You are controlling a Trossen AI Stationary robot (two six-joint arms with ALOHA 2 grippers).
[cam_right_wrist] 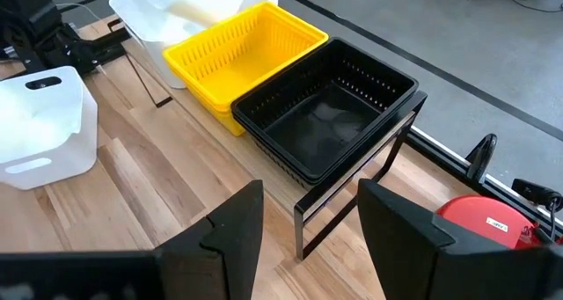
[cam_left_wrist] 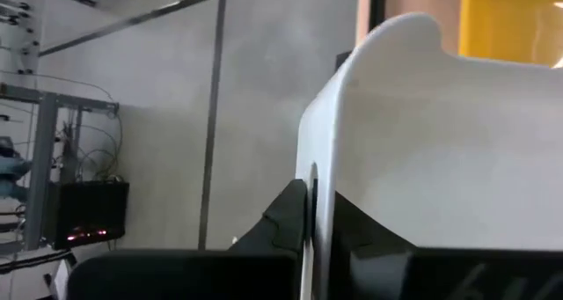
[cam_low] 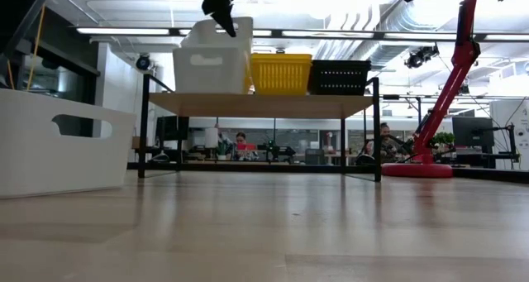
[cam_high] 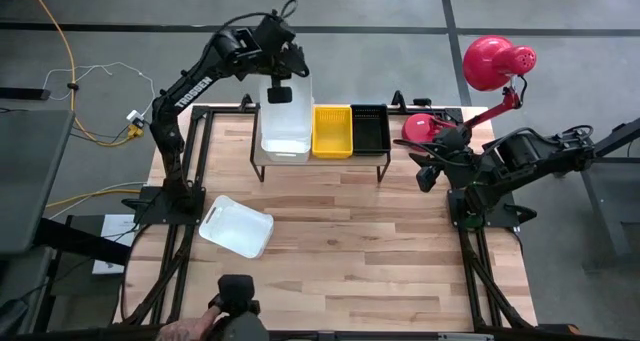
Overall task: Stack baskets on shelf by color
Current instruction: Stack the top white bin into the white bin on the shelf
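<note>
A white basket (cam_high: 285, 106) sits tilted on the left end of the shelf (cam_high: 256, 151), over another white basket (cam_low: 207, 71) that rests on the plank. My left gripper (cam_high: 280, 86) is shut on the tilted basket's far end. Yellow baskets (cam_high: 332, 131) stand mid-shelf and black baskets (cam_high: 370, 128) at its right end. A further white basket (cam_high: 236, 226) lies on the table near the left edge. My right gripper (cam_high: 428, 173) waits open, right of the shelf. My left gripper holds the tilted white basket by its far end wall (cam_left_wrist: 321, 150), one finger (cam_left_wrist: 281, 221) outside and one (cam_left_wrist: 374, 243) inside. The fingers come from above, pointing down. That end is raised (cam_low: 219, 34); the basket's near end sits lower, on the white basket beneath.
A red desk lamp (cam_high: 495, 61) with its base (cam_high: 425, 126) stands at the table's far right, close to my right gripper (cam_right_wrist: 308, 221). A person's hand (cam_high: 200, 326) and a dark device (cam_high: 238, 296) show at the near edge. Bare wood lies in front of the shelf.
</note>
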